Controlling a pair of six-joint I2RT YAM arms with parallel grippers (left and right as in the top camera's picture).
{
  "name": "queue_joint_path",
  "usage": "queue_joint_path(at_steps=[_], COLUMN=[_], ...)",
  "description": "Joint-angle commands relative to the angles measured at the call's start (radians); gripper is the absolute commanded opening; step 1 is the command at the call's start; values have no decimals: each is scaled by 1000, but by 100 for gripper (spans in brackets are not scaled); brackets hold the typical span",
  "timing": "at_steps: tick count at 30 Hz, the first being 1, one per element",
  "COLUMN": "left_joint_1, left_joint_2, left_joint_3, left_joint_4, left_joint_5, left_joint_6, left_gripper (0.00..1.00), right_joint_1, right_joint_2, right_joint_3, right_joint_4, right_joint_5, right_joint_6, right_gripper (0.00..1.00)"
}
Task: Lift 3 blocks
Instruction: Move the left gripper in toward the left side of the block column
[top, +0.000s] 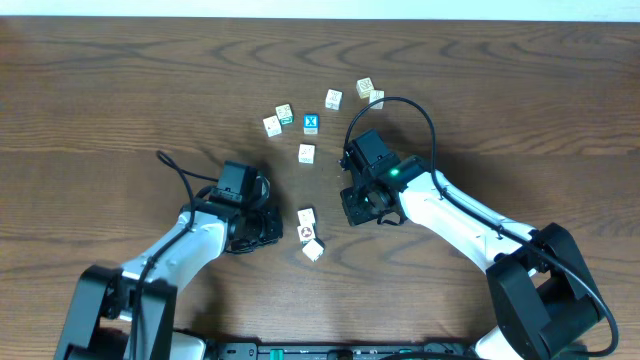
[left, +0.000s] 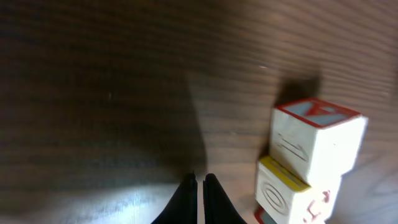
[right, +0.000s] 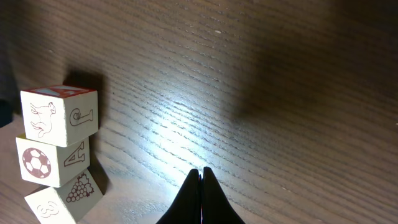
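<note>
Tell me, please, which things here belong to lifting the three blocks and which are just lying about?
Job: far block, middle block, near block, lined up together.
Lying about: blue X cube, lone cube, green-tinted cube, four more cubes beyond.

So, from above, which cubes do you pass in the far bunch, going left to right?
White cube → green cube → blue X cube → second white cube → cube pair.

Matt cream wooden blocks (right: 53, 162), dark grained wood table (right: 261, 87), faint sheen
</note>
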Motion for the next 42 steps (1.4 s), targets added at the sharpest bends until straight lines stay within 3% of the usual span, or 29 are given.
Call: queue_joint_path(at_steps=[1,16,35,42], left_joint_1=[-14,-103,-105,-105], left_joint_2=[35,37,37,37], left_joint_3=[10,10,10,10], left_joint_4=[29,112,135,95], left_joint_5=[3,29,29,-10], left_joint_6=[-27,-95,-113,-93], left_gripper=[7,7,7,7], right_joint_1=[-2,-2,-2,-2], right_joint_2=[6,6,6,6], right_joint_3=[12,12,12,12], right_joint_4=[0,8,3,-70], right_joint_5=[-8,-8,-8,-8], right_joint_6=[11,11,11,11], right_gripper=[1,1,1,1])
